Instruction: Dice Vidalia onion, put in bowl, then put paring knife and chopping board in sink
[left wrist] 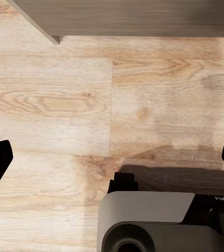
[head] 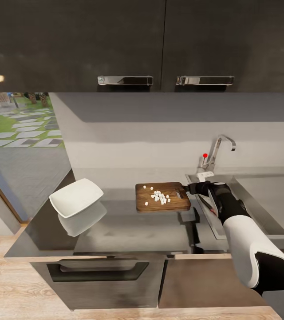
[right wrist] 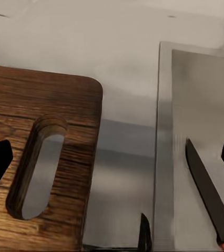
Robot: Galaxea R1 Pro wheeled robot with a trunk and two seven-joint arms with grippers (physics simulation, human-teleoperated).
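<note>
Right pincer (right wrist: 112, 163) released over unlabeled chopping board (right wrist: 36, 157) and paring knife (right wrist: 209, 197).

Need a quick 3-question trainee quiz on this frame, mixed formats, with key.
1. True or false: the diced onion is already in the bowl.
2. Where does the paring knife lie? A) on the chopping board B) in the sink C) in the bowl
3. Fill in: the right gripper sits at the board's ____ end.

Key:
1. False. The white pieces lie on the chopping board; the bowl sits apart, toward the countertop's left end.
2. B. The right wrist view shows the dark blade inside the basin, past the rim.
3. Handle-hole end, nearest the sink.
</note>
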